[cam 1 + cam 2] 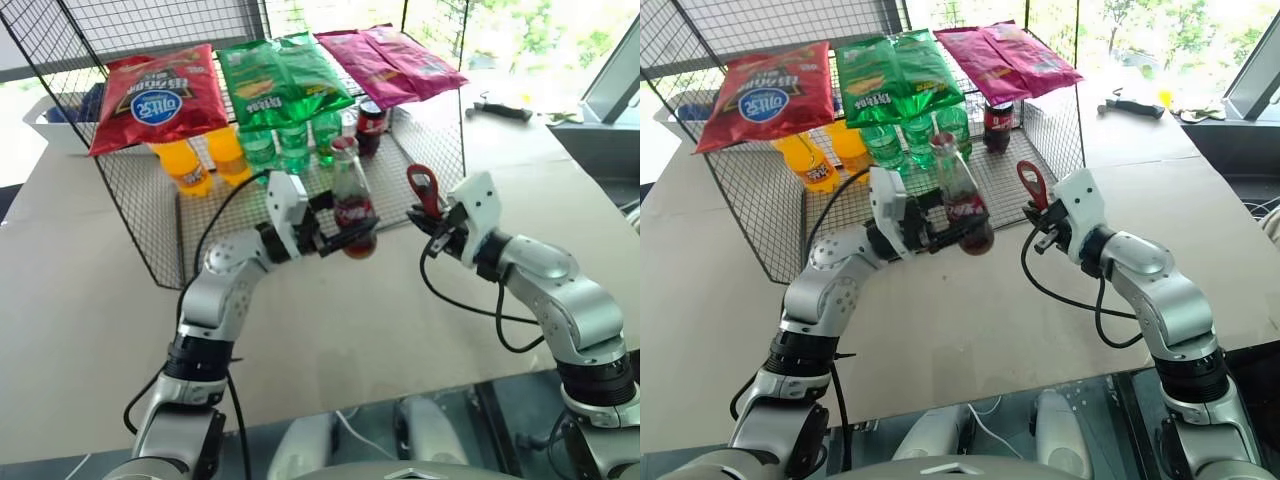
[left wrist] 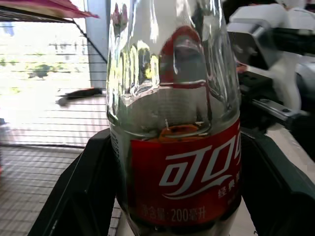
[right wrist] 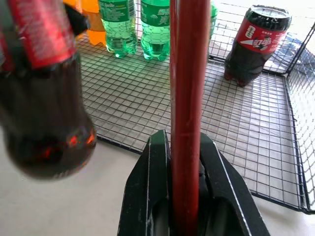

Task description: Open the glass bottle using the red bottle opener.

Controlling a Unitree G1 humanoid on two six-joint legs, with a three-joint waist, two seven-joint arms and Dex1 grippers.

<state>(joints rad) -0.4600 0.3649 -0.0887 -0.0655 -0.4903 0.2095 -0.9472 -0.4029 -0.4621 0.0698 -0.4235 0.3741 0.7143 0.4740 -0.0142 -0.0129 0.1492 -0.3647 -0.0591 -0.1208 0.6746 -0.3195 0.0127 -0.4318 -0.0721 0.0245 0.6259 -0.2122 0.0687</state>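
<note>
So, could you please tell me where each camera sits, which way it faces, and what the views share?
Left eye view: on the head, looking forward and down at the glass bottle in the left pincer; both arms show.
Right eye view: beside it, same scene; the right pincer holds the red bottle opener.
Left wrist view: on the left wrist, looking along its black fingers at the bottle.
Right wrist view: on the right wrist, looking along the opener toward the wire rack.
All four views share the bottle.
</note>
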